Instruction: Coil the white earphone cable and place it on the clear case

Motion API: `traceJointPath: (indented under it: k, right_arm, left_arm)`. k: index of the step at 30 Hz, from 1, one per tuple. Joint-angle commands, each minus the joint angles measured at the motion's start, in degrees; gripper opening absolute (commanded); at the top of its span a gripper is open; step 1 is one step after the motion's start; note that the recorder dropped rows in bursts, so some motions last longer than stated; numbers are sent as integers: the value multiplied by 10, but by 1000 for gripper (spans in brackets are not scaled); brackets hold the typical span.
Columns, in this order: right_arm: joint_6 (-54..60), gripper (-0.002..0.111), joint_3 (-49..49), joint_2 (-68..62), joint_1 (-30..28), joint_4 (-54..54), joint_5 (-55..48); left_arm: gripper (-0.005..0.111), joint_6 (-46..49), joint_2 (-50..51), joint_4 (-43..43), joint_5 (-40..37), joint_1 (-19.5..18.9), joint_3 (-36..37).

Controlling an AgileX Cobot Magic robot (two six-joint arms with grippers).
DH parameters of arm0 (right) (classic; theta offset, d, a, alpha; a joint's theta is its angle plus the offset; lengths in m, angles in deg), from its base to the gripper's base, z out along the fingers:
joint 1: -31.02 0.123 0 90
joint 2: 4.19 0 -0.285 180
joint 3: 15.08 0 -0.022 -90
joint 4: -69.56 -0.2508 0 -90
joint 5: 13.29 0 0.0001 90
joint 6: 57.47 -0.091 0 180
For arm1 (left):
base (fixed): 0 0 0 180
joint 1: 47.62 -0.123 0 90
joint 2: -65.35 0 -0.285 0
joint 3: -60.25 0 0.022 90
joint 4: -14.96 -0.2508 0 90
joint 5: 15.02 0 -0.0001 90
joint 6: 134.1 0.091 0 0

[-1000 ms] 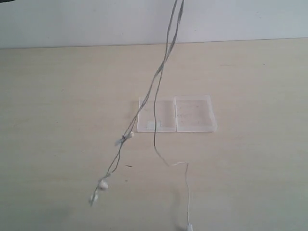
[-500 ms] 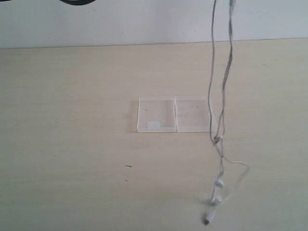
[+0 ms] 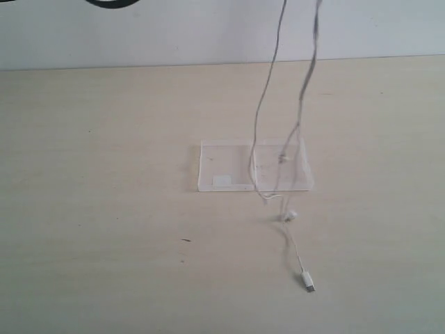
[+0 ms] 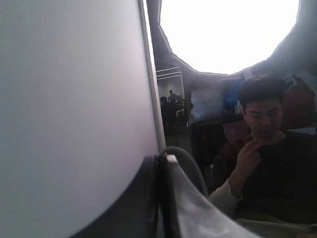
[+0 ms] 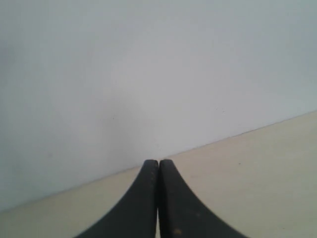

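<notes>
A long, thin white earphone cable (image 3: 287, 216) hangs in two strands from above the top edge of the exterior view, right of centre. It seems to be held up high so its loose length can be gathered over the case. The strands drop across the right half of one small flat clear plastic case (image 3: 226, 156) at the centre of the pale wooden tabletop (image 3: 104, 209). The cable's tail trails toward the lower right, ending in one plug (image 3: 308, 284) lying flat. The case has two joined square halves, and the left half holds one small white rectangle (image 3: 222, 181).

The left gripper (image 4: 163, 157) and the right gripper (image 5: 158, 161) each show jaws pressed together. A loop of cable is visible at the left gripper's fingertips, so the left one carries it.
</notes>
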State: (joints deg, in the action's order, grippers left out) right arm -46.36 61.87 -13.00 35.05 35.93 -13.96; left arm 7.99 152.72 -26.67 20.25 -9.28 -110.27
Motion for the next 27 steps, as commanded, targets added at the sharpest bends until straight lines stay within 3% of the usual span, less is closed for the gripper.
traceJointPath:
  k: [1, 16, 23, 27]
  right_arm:
    - [-10, 0, 3, 4, -3, -41, 47]
    - [-55, 0, 3, 0, -3, -22, 115]
    - [-70, 8, -108, -77, 2, 64, 21]
    - [-31, 19, -161, -169, 46, 61, -42]
  left_arm:
    - [0, -2, 1, 3, 6, -2, 2]
    - [0, -2, 1, 1, 7, -2, 2]
    - [0, -2, 1, 1, 13, -2, 2]
    - [0, -2, 1, 1, 17, -2, 2]
